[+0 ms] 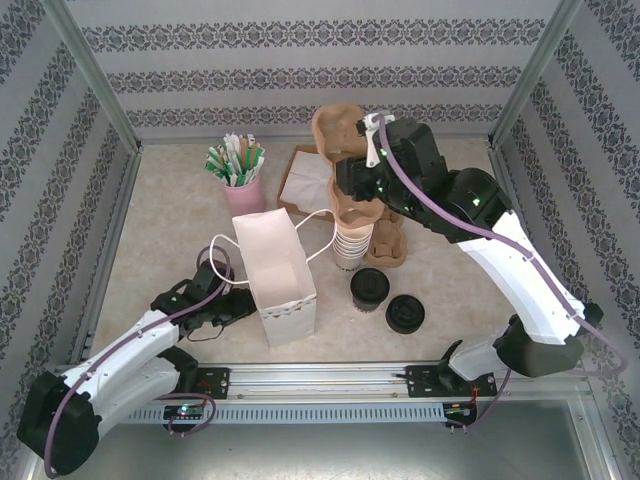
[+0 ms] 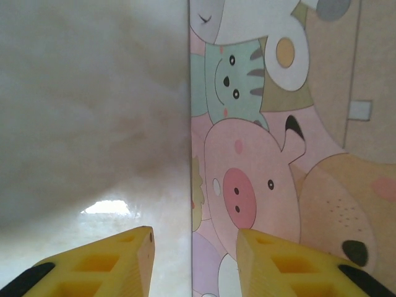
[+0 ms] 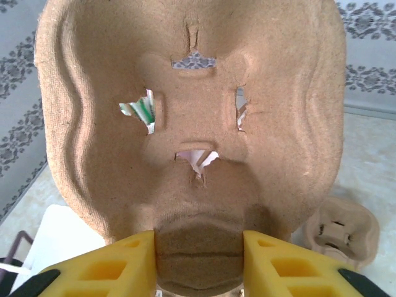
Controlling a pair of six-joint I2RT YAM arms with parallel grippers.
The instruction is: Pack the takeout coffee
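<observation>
A pale tabletop [image 1: 160, 220] was seen from above, with two robot arms reaching in from its near edge. A tall white paper bag [image 1: 280, 270] stood open near the middle, a little toward the left edge.

The left gripper [image 2: 193, 238] was low at the bag's left side. Its yellow fingers were apart, with one upright edge of the bag running between them and a gap on either side, so it had hold of nothing. It was probably placed there to steady the bag for loading.

The right gripper [image 3: 199, 238] was closed on the narrow middle of a brown moulded-pulp cup carrier [image 3: 192, 93]. The carrier was held up off the tabletop toward the far edge, above a stack of lidless cups [image 1: 349, 240]. It looked raised either to go to the bag or to be moved out of the way.

The takeout coffee [image 1: 369, 288], a small cup with a black lid, stood on the tabletop just right of the bag, toward the near edge. Neither gripper was touching it. A loose black lid [image 1: 405, 314] lay just beside it.

No brand or writing could be read. The bag's side carried a cartoon print of a pink pig and a pale green cat.
</observation>
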